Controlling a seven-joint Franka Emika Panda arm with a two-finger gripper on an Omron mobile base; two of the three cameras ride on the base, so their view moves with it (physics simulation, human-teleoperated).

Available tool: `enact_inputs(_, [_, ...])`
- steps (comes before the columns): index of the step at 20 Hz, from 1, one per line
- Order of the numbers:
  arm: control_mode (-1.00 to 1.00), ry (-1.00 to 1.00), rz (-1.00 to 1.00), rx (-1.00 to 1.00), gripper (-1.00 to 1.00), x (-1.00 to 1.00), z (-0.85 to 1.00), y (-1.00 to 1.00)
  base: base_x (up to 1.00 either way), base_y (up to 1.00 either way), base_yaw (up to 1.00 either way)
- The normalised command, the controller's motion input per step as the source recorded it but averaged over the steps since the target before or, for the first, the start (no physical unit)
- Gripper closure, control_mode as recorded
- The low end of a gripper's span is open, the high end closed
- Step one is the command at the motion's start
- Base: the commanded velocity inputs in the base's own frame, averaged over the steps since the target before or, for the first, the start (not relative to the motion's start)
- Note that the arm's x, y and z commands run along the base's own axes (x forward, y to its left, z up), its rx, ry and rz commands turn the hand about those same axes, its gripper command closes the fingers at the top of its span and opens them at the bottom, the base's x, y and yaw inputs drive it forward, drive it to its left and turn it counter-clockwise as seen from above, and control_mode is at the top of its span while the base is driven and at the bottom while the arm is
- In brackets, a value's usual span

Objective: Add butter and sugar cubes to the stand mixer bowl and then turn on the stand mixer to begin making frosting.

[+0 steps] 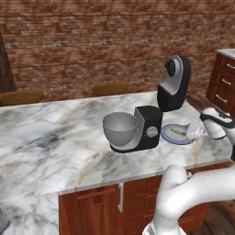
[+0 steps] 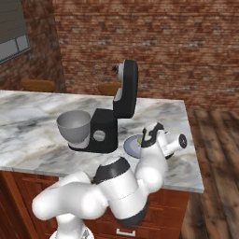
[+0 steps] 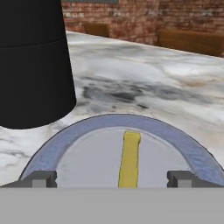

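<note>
Hand view, bottom centre: gripper [image 3: 112,178] spread wide, holding nothing, fingertips [image 3: 40,178] flanking butter [image 3: 129,159] lying on grey-blue plate [image 3: 78,138]. Black appliance [image 3: 33,61] at upper left, detail lost elsewhere.

Left base view, centre: stand mixer [image 1: 148,128], stand mixer bowl [image 1: 120,128] looking empty; plate right of mixer. Sugar cubes too small to tell.

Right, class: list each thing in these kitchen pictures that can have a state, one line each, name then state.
butter: lying on the plate, not gripped.
plate: flat on the counter beside the mixer.
bowl: upright in the mixer, looks empty.
mixer: standing on the counter; on or off cannot be told.
end effector: open, low over the plate, fingertips either side of the butter.
</note>
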Motion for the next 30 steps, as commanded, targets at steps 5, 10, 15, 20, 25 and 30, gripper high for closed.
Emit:
enact_inputs(5, [-1.00, 0.00, 0.00, 0.00, -1.00, 0.06, -0.01, 0.01, 0.00, 0.00, 0.00])
enact_inputs(10, [-1.00, 0.00, 0.00, 0.00, -1.00, 0.00, -0.02, 0.17, 0.00, 0.00, 0.00])
enact_inputs(15, [-1.00, 0.02, 0.00, 0.00, -1.00, 0.00, -0.03, 0.28, 0.00, 0.00, 0.00])
enact_inputs(20, [-1.00, 0.04, 0.00, 0.00, -1.00, 0.08, -0.22, 0.03, 0.00, 0.00, 0.00])
enact_inputs(25, [-1.00, 0.06, 0.00, 0.00, -1.00, 0.23, -0.24, 0.00, 0.00, 0.00, 0.00])
enact_inputs(30, [-1.00, 0.04, 0.02, 0.00, -1.00, 0.41, -0.21, -0.01, 0.00, 0.00, 0.00])
